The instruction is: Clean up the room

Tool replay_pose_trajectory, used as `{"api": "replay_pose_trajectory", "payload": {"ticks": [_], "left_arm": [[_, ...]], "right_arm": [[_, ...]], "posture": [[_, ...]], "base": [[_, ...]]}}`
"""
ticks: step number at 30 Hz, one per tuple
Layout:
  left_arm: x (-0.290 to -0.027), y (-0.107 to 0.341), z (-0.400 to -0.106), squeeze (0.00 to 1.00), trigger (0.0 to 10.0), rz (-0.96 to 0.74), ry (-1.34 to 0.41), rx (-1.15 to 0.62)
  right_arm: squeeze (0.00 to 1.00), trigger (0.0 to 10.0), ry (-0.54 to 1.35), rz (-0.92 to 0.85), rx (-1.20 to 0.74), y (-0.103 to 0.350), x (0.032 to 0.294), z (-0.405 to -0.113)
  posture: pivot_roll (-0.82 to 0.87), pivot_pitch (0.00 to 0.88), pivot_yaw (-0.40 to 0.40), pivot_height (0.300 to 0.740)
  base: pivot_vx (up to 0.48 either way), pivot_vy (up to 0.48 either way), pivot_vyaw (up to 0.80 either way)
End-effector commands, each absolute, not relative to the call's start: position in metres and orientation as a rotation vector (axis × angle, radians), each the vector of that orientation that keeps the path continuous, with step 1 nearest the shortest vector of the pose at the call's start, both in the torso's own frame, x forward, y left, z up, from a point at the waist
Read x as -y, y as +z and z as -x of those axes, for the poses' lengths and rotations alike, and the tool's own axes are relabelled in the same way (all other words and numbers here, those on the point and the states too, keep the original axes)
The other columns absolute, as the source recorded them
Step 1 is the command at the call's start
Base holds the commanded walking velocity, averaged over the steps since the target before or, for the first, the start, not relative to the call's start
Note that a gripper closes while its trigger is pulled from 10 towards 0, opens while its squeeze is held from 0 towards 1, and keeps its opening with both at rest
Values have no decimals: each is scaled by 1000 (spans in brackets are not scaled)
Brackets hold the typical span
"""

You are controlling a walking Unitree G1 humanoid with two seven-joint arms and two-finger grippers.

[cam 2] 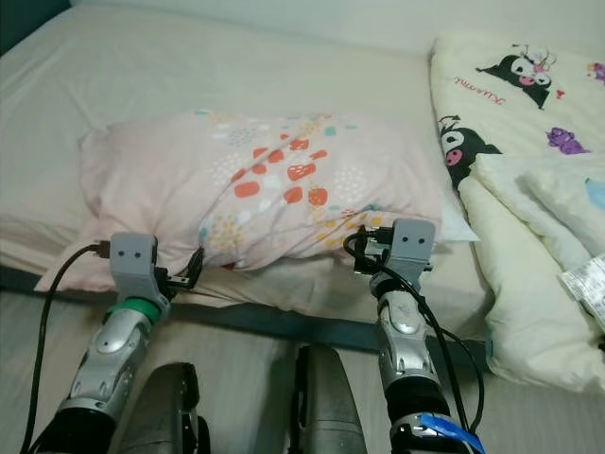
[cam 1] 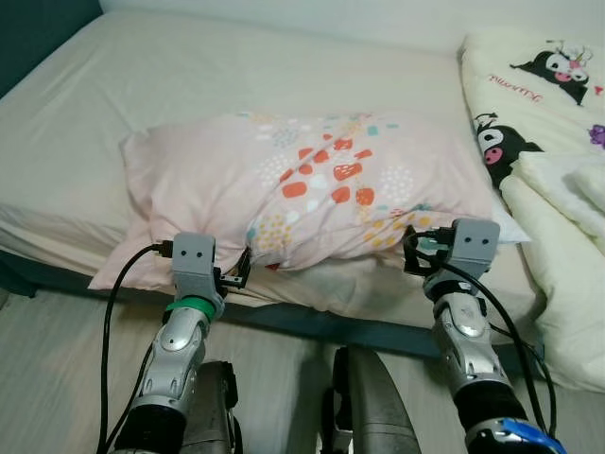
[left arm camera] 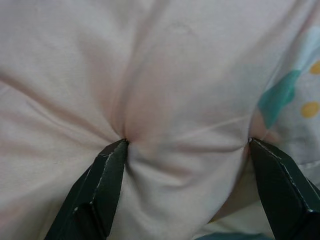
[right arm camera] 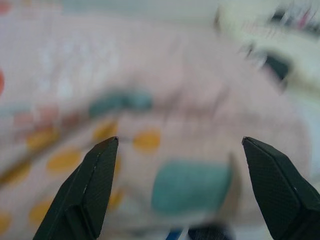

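Now left end effector (left arm camera: 186, 145) spread, tips pressed into pillow (cam 1: 312, 189); right end effector (right arm camera: 180, 142) spread near pillow.

Head eyes look down; wrists close on pillow (cam 1: 312, 203)

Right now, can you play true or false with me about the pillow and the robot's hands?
1. The pink pillow lies on the bed. True.
2. The left hand presses its open fingers into the pillow. True.
3. The right hand is shut. False: its fingers are spread apart, near the pillow.
4. The pillow is plain white. False: it has red, orange and teal spots.
5. A cartoon blanket lies to the pillow's right. True.
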State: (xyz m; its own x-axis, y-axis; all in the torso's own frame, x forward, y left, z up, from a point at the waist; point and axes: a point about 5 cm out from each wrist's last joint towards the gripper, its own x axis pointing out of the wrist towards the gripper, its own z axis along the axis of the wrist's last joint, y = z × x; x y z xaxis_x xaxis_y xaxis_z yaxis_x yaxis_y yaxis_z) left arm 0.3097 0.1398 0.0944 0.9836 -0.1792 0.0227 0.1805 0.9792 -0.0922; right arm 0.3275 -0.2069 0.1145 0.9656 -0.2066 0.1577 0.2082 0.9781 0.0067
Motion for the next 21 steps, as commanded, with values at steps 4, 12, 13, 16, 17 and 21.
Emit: {"api": "replay_pose_trajectory", "payload": {"ticks": [4, 12, 13, 16, 17, 21], "left_arm": [[-143, 101, -310, 0, 10000, 130, -213, 38], [-151, 115, -307, 0, 10000, 135, -299, 84], [-151, 115, -307, 0, 10000, 135, -299, 84], [-148, 118, -305, 0, 10000, 115, -339, 94], [-144, 119, -304, 0, 10000, 101, -355, 101], [-142, 120, -304, 0, 10000, 100, -361, 103]], "right_arm": [[0, 10000, -358, 86, 174, 126, 235, -324], [0, 10000, -343, -77, 206, 149, 267, -334], [0, 10000, -343, -77, 206, 149, 267, -334], [796, 10000, -339, -113, 175, 147, 280, -335], [1000, 10000, -342, -171, 149, 144, 291, -335], [1000, 10000, -347, -213, 142, 143, 295, -334]], "posture": [[17, 176, 9, 618], [12, 187, 9, 618], [12, 187, 9, 618], [15, 189, 9, 618], [20, 189, 7, 618], [21, 190, 6, 618]], "base": [[0, 0, 0], [0, 0, 0], [0, 0, 0], [0, 0, 0], [0, 0, 0], [0, 0, 0]]}}
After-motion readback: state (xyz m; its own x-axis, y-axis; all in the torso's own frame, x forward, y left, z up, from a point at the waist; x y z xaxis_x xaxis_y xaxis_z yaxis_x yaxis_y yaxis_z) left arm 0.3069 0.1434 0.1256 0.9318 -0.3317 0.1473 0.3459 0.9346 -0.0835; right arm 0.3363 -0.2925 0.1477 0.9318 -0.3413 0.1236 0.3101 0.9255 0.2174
